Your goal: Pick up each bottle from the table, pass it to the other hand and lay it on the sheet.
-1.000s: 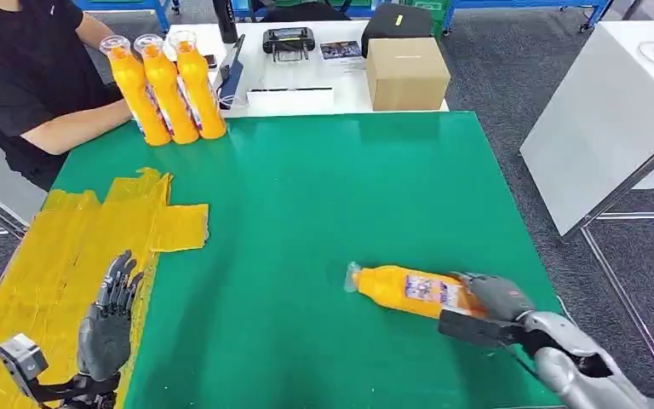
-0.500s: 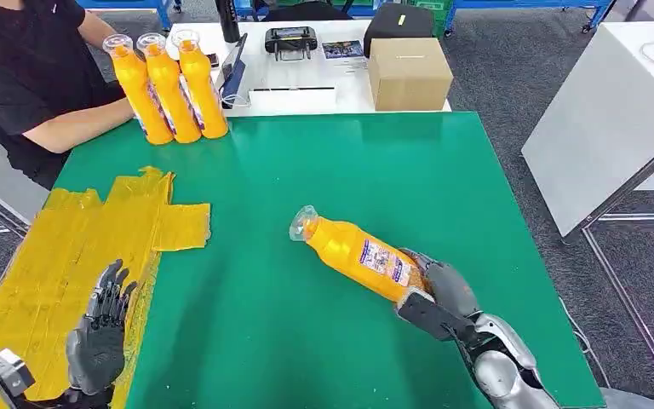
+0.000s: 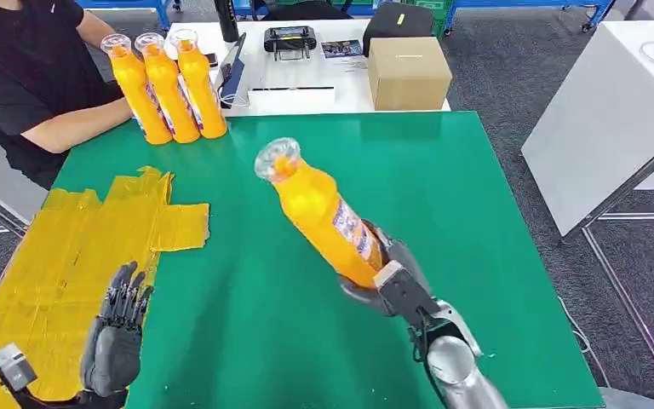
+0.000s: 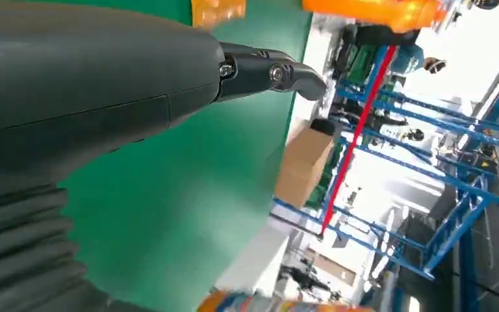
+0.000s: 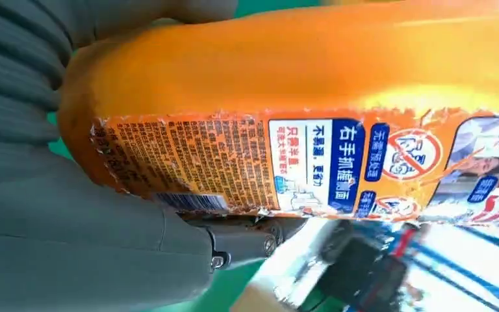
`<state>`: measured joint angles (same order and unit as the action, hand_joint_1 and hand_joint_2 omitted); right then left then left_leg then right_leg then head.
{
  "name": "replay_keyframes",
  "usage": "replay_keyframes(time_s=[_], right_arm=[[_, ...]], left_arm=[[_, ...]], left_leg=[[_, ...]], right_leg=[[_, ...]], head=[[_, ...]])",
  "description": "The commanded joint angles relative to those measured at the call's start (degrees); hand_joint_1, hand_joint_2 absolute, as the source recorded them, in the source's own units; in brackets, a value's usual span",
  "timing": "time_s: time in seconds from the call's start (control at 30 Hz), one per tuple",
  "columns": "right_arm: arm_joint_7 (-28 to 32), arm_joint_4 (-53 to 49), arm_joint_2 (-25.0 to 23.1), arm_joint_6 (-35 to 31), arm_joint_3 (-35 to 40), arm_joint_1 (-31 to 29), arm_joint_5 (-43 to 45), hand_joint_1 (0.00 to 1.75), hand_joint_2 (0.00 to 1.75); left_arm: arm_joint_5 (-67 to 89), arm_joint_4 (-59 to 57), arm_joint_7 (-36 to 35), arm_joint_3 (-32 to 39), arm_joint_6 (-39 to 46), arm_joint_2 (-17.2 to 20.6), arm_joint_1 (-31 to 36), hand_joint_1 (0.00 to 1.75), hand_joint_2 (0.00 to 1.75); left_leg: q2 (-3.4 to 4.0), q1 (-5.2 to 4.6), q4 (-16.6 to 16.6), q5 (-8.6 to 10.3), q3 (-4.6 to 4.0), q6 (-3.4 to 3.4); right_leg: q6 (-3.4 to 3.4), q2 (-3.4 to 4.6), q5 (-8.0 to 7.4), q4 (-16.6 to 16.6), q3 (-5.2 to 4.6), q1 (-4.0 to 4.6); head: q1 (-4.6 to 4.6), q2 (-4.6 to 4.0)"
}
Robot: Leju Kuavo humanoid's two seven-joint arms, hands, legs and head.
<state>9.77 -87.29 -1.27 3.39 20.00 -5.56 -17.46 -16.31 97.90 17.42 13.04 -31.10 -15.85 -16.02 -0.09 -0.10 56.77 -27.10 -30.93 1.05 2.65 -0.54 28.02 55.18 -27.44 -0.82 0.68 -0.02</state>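
While my right hand point(image 3: 389, 285) grips the orange bottle point(image 3: 319, 213) round its base, the bottle is lifted off the green worktop point(image 3: 443, 187), tilted, cap end pointing toward the three bottles point(image 3: 166, 85) standing at the far corner. My left hand point(image 3: 115, 336) waits over the yellow sheet point(image 3: 60, 247), holding nothing, fingers apart and pointing up. Judgement: the handover is the step in hand. I should bring the bottle toward the sheet, offer its bare upper body to the left palm, and release at the base only once the left hand grips firmly. Risk: smooth plastic may slip when tilted.
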Motion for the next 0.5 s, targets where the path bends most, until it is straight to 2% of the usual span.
replay_keyframes(time_s=[0.03, 0.17, 0.23, 0.37, 0.47, 0.5], right_arm=[[-1.3, 16.9, -12.9, -2.6, 17.8, -10.1, -0.2, 1.75, 1.75], [-1.4, 19.8, -14.1, -2.5, 22.1, -11.1, -0.3, 1.75, 1.75], [-1.8, 22.4, -14.4, -2.3, 23.6, -12.2, -0.1, 1.75, 1.75], [-2.3, 27.9, -15.1, -1.7, 25.4, -14.3, 0.0, 1.75, 1.75], [-2.0, 30.6, -15.9, -1.8, 25.7, -14.9, 0.1, 1.75, 1.75], [-2.0, 30.6, -15.9, -1.8, 25.7, -14.9, 0.1, 1.75, 1.75]], left_arm=[[-3.5, 4.8, -1.2, -14.1, 4.7, 1.1, -3.1, 0.00, 1.75], [-4.6, 4.7, -0.9, -15.9, 5.7, 2.2, -3.3, 0.00, 1.75], [-5.6, 4.3, -0.7, -16.5, 5.5, 2.6, -3.0, 0.00, 1.75], [-6.6, 3.3, -1.0, -17.8, 5.6, 3.2, -1.8, 0.00, 1.75], [-6.9, 2.9, -1.2, -18.2, 6.0, 3.3, -1.3, 0.00, 1.75], [-6.9, 2.9, -1.2, -18.2, 6.0, 3.3, -1.3, 0.00, 1.75]], left_leg=[[0.51, 0.13, 0.0, -0.05, 0.04, -0.10], [0.19, 0.06, 0.0, -0.02, 0.06, -0.05], [0.27, 0.17, 0.0, -0.05, 0.10, -0.10], [0.08, 0.04, 0.0, 0.02, 0.03, -0.05], [0.21, 0.30, 0.0, 0.08, -0.01, -0.14], [0.07, 0.05, -0.1, 0.04, 0.02, -0.06]], right_leg=[[-0.13, 0.51, -0.11, 0.0, -0.11, 0.14], [-0.07, 0.20, -0.03, 0.0, -0.03, 0.06], [-0.13, 0.31, -0.07, -0.1, 0.02, 0.17], [-0.06, 0.11, -0.05, 0.0, -0.02, 0.03], [-0.21, 0.28, -0.23, -0.2, -0.01, 0.29], [-0.08, 0.11, -0.07, -0.1, -0.03, 0.04]], head=[[0.00, 0.00], [0.00, 0.00], [0.00, 0.00], [-0.02, 0.00], [-0.02, 0.00], [-0.02, 0.00]])
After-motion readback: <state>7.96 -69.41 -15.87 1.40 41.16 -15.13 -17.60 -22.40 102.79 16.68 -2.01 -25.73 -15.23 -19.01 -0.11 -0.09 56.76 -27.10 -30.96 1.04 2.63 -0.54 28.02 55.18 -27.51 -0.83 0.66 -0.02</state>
